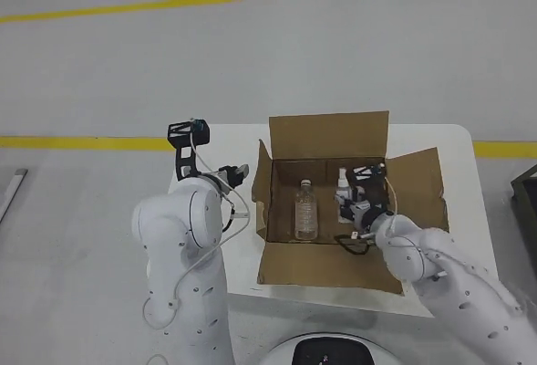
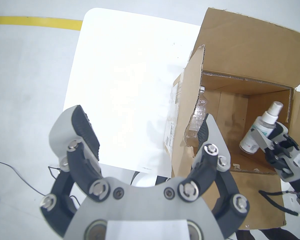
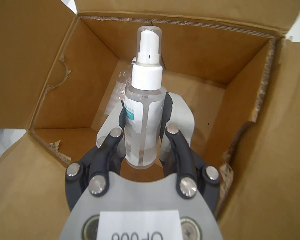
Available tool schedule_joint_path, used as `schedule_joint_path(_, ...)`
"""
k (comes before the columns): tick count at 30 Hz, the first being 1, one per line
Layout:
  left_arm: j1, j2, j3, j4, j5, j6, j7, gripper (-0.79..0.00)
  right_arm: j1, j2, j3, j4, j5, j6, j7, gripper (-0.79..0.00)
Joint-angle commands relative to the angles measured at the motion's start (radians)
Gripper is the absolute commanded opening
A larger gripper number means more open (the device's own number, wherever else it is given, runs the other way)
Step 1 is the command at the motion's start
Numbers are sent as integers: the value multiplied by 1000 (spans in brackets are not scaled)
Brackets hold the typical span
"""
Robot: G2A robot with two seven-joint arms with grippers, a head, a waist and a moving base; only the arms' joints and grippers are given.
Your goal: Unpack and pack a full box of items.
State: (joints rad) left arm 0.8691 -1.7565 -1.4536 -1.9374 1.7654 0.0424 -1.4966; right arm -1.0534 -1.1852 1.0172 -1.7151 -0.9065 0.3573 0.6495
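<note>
Packing seems under way: the right claw (image 3: 143,117) pinches a white-capped clear spray bottle (image 3: 146,76) inside the brown cardboard box (image 1: 327,137) beside a plastic water bottle (image 1: 305,212), left claw (image 2: 142,116) spread.

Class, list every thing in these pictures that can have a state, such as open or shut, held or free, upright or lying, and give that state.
cardboard box: open, flaps spread.
spray bottle: clear cap on, held tilted inside the box.
water bottle: capped, lying free on the box floor.
right gripper: shut on the spray bottle.
left gripper: open, empty, outside the box.
</note>
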Motion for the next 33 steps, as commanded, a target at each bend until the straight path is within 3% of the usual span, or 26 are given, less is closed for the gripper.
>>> schedule_joint_path(1, 0, 0, 0, 0, 0, 0, 0, 0, 57, -18, -44, 71, 24, 32, -2, -785)
schedule_joint_path(7, 0, 0, 0, 0, 0, 0, 0, 0, 185, -72, -153, 258, 69, 90, -6, -785)
schedule_joint_path(15, 0, 0, 0, 0, 0, 0, 0, 0, 281, -132, -222, 459, 157, 113, -25, -785)
schedule_joint_path(33, 0, 0, 0, 0, 0, 0, 0, 0, 382, -216, -283, 680, 225, 87, -15, -785)
